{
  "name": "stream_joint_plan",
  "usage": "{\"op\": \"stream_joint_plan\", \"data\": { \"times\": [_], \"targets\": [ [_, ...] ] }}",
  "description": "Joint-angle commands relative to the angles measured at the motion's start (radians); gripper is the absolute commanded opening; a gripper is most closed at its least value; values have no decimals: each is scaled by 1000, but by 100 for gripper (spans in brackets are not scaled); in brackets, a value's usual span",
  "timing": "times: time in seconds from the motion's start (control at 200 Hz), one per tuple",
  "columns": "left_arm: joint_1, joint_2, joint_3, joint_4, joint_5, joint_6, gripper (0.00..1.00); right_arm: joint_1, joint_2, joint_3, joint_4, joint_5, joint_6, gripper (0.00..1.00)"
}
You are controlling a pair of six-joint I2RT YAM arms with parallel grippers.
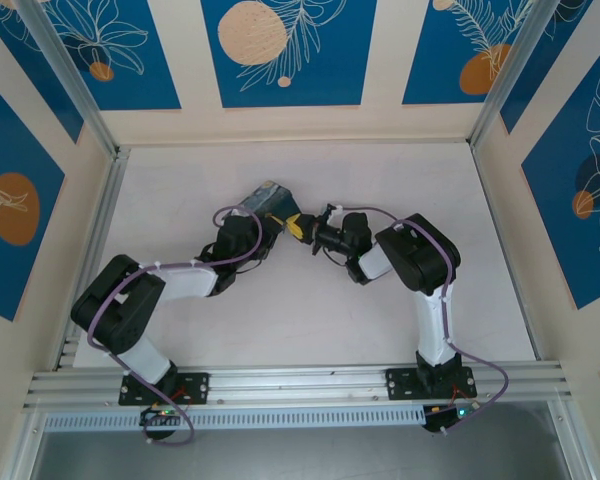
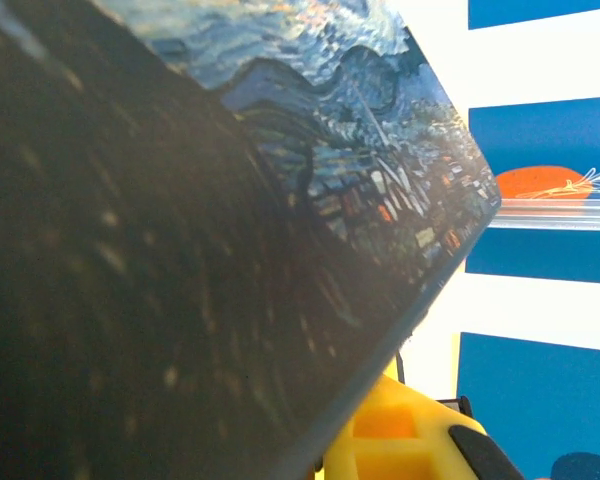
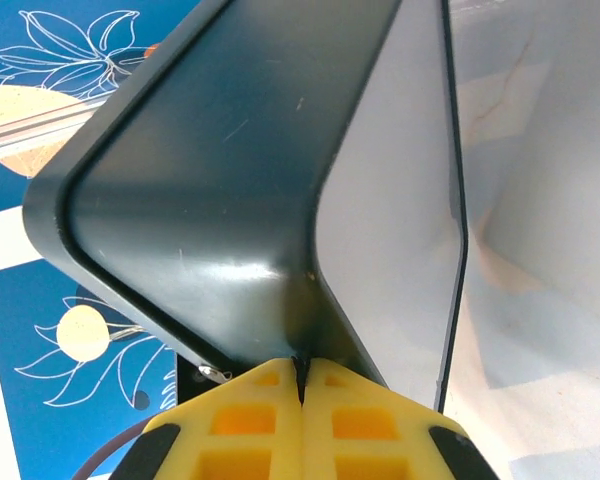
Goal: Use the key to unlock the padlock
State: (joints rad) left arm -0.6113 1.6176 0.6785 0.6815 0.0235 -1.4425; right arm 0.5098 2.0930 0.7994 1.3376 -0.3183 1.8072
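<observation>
Top view: matte white table [image 1: 310, 320], both black arms bent inward, meeting mid-table. A painted box [image 1: 265, 198], dark blue with a swirly print, sits tilted at the tip of the left gripper [image 1: 278, 215]. The right gripper [image 1: 302, 228] comes in just beside it from the right, with yellow plastic at the tip.

Left wrist: the box face [image 2: 280, 200] is very close and blurred, a smooth printed starry-night pattern ending in a straight hard edge. One ribbed yellow finger [image 2: 395, 440] sits right under that edge, with the left gripper clamped on the box.

Right wrist: a glossy dark box face [image 3: 230, 180] with a rounded corner, next to a flat pale side. The yellow pads [image 3: 250, 420] are pressed together, closed, and touch the box corner. A small silvery bit [image 3: 212, 373] pokes out by the lower edge, too small to tell whether it is the padlock or the key.
</observation>
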Motion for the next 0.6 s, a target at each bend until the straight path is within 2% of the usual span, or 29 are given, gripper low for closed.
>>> {"op": "stream_joint_plan", "data": {
  "times": [0.0, 0.295, 0.525, 0.595],
  "targets": [
    [-68, -16, 22, 125, 190, 4, 0, 75, -41, 54, 60, -154, -42, 0],
    [-68, 19, 35, 98, 171, 28, 0, 151, -61, 80, 61, -189, -27, 0],
    [-66, 2, 8, 55, 154, 57, 0, 84, -88, -26, 61, -174, -27, 0],
    [-65, -8, 1, 37, 145, 72, 0, 63, -109, -52, 61, -170, -31, 7]
  ]
}}
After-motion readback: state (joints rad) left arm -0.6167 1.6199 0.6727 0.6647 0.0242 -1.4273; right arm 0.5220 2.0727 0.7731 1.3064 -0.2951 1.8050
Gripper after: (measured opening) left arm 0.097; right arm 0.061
